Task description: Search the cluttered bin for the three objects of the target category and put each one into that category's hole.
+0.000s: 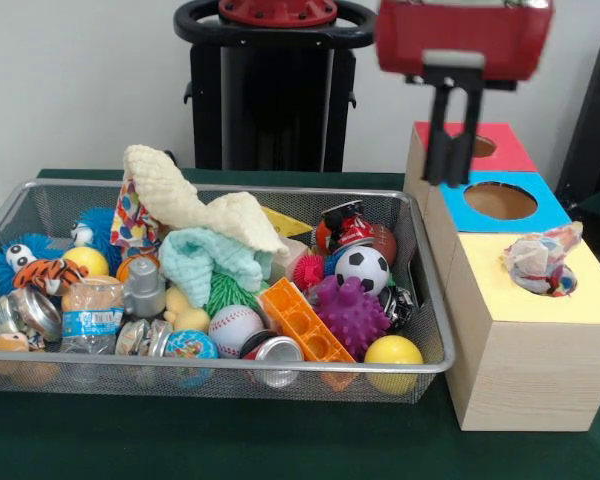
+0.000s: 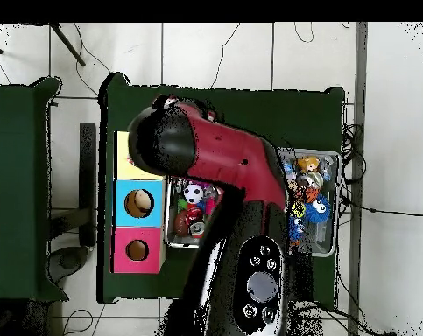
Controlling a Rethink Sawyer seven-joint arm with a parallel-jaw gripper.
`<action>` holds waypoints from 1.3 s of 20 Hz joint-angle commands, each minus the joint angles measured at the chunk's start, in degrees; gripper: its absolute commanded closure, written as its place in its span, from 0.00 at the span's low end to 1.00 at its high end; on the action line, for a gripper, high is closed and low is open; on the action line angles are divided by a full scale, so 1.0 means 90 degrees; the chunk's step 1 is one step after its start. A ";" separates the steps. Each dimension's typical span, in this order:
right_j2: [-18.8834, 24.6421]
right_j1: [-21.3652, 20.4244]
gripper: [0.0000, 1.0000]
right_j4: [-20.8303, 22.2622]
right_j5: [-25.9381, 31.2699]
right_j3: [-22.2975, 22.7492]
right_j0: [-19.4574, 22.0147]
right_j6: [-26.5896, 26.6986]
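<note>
The wide, shallow silver wire-mesh basket (image 1: 20, 205) occupies the left and centre of the front view, packed with balls, bottles and toys. At its 11 o'clock, one thin white cloth printed with coloured spots (image 1: 130, 215) stands partly buried beneath a cream knitted cloth (image 1: 195, 200), with a mint-green fluffy cloth (image 1: 210, 258) at 5 o'clock from it. To the right, the black-fingered gripper (image 1: 452, 180) hangs from its red housing above the blue-faced box (image 1: 500, 202), its fingers close together and empty; whether they are fully closed cannot be told. Further right, a second spotted cloth (image 1: 540, 260) sits bunched in the round hole of the pale wooden yellow-faced box (image 1: 520, 330), protruding rather than fully inside. Judged progress: one cloth is delivered or nearly so, and three remain visible in the basket. The overhead view shows the box row and the basket's two ends, but the red arm (image 2: 223, 157) hides part of the yellow box, the middle of the basket, and the gripper; only the front view shows those.
</note>
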State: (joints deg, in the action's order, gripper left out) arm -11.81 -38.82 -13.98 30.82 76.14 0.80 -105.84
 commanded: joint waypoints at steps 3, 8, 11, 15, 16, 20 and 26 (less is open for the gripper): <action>0.1225 -0.0611 1.00 -0.0028 0.0127 0.1196 0.1223 0.0446; 0.1679 -0.1202 1.00 0.0184 -0.0662 0.2589 0.1713 0.0580; 0.2127 -0.1346 1.00 0.0302 -0.1176 0.3146 0.2119 0.0545; 0.2262 -0.1218 1.00 0.0693 -0.1312 0.3273 0.2380 0.0505; 0.2197 -0.1178 1.00 0.0808 -0.1273 0.3269 0.2369 0.0461; 0.2237 -0.1229 1.00 0.1105 -0.1547 0.3647 0.2526 0.0288; 0.2568 -0.1176 1.00 0.1712 -0.2207 0.4163 0.3018 0.0126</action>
State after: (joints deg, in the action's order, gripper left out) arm 2.15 -49.93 -5.39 17.25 101.63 23.45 -105.84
